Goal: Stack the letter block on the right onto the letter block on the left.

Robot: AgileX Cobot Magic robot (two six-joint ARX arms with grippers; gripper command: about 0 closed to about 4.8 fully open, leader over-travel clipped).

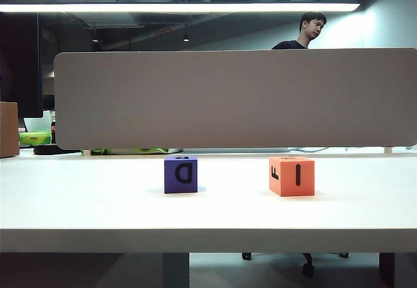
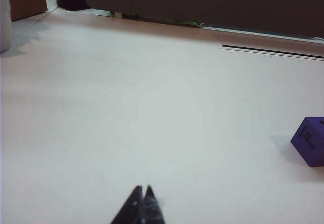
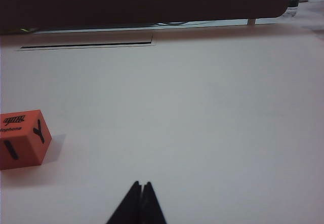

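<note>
An orange letter block (image 1: pixel 292 176) stands on the right of the white table (image 1: pixel 98 197); a purple letter block (image 1: pixel 180 174) stands on the left, a block's width or two apart from it. Neither arm shows in the exterior view. In the left wrist view my left gripper (image 2: pixel 143 189) is shut and empty, well above bare table, with the purple block (image 2: pixel 310 141) off to one side, well away. In the right wrist view my right gripper (image 3: pixel 141 184) is shut and empty too, the orange block (image 3: pixel 23 138) lying well off to its side.
A long grey partition (image 1: pixel 234 98) runs along the table's far edge. A brown box (image 1: pixel 8 129) and green items (image 1: pixel 36 138) sit at the far left. A person (image 1: pixel 303 32) stands behind the partition. A cable slot (image 3: pixel 86 45) is cut into the table near the partition.
</note>
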